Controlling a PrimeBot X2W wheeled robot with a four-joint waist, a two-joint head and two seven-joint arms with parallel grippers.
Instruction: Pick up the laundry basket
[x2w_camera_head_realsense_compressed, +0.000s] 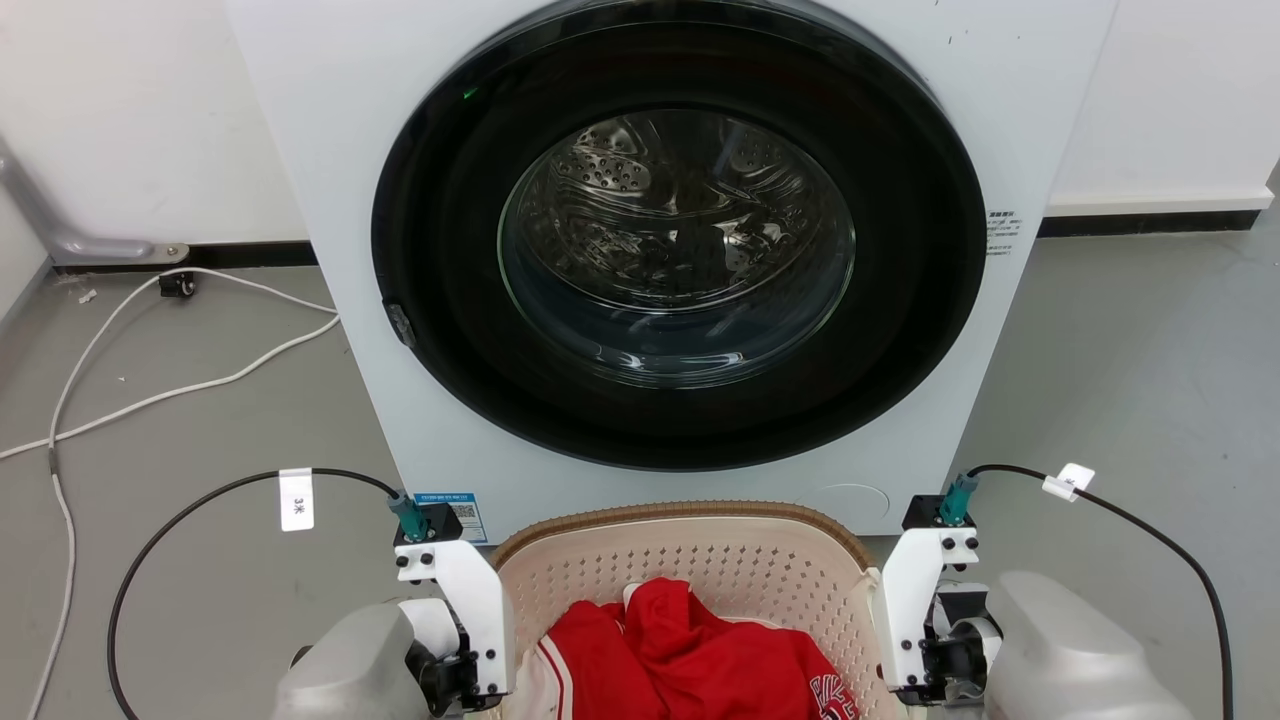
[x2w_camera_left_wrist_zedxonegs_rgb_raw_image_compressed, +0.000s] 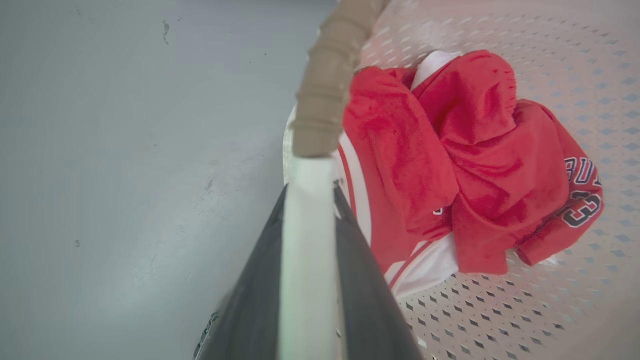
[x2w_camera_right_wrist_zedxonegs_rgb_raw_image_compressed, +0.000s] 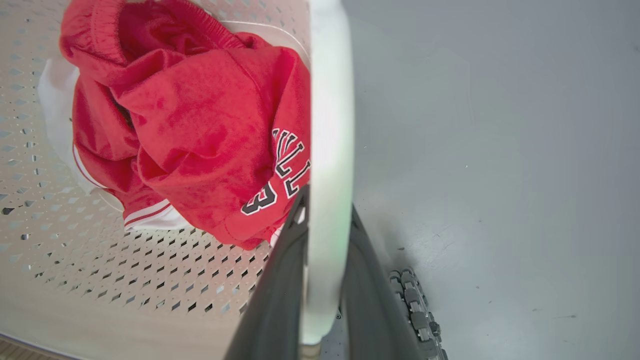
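The laundry basket (x2w_camera_head_realsense_compressed: 680, 516), cream and perforated with a brown woven-look rim, sits low in the head view right in front of the washing machine. A red garment with white trim (x2w_camera_head_realsense_compressed: 690, 650) lies inside it. My left gripper (x2w_camera_left_wrist_zedxonegs_rgb_raw_image_compressed: 310, 192) is shut on the basket's white left handle (x2w_camera_left_wrist_zedxonegs_rgb_raw_image_compressed: 306, 260), one dark finger on each side, just below the brown rim (x2w_camera_left_wrist_zedxonegs_rgb_raw_image_compressed: 325, 90). My right gripper (x2w_camera_right_wrist_zedxonegs_rgb_raw_image_compressed: 327, 200) is shut the same way on the white right handle (x2w_camera_right_wrist_zedxonegs_rgb_raw_image_compressed: 327, 125). The red garment (x2w_camera_right_wrist_zedxonegs_rgb_raw_image_compressed: 200, 125) lies close to that handle.
The white washing machine (x2w_camera_head_realsense_compressed: 330, 200) with its closed round glass door (x2w_camera_head_realsense_compressed: 676, 245) stands directly behind the basket. A white cable (x2w_camera_head_realsense_compressed: 150, 390) runs over the grey floor at the left. Black cables (x2w_camera_head_realsense_compressed: 180, 520) loop from both wrists. A dark ridged part (x2w_camera_right_wrist_zedxonegs_rgb_raw_image_compressed: 415, 310) shows beside the right fingers.
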